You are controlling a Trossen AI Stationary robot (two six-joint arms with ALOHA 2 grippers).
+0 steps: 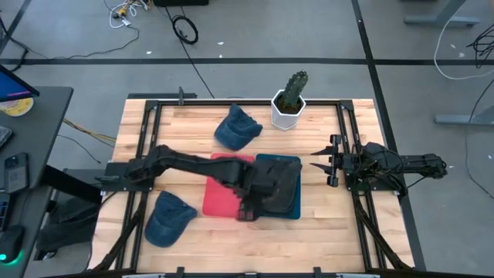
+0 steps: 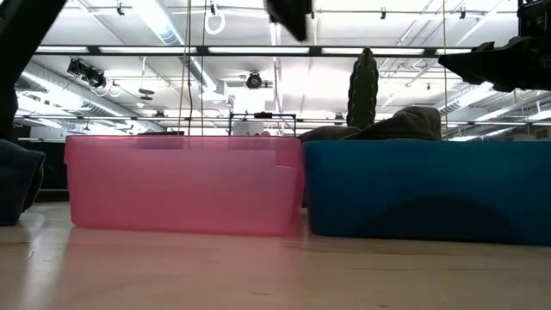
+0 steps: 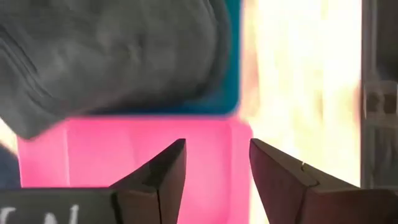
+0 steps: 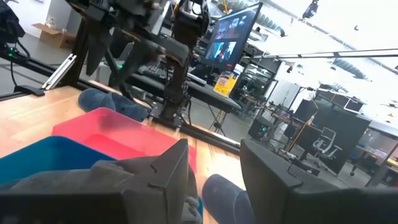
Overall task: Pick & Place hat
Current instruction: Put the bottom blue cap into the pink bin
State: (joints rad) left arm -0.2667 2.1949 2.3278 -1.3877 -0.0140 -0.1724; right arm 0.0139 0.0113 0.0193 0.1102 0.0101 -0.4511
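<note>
Low view shows cactus (image 2: 362, 89) behind bins.

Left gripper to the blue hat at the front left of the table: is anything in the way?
Nothing visible blocks it. The left gripper, open and empty, hangs over the front edge of the pink bin. The blue hat lies beside that bin on bare table, with only tabletop between them.

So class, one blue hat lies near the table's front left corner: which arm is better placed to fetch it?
Left. Its end effector hangs open over the bins, near that blue hat; the right end effector waits at the far right side.
</note>
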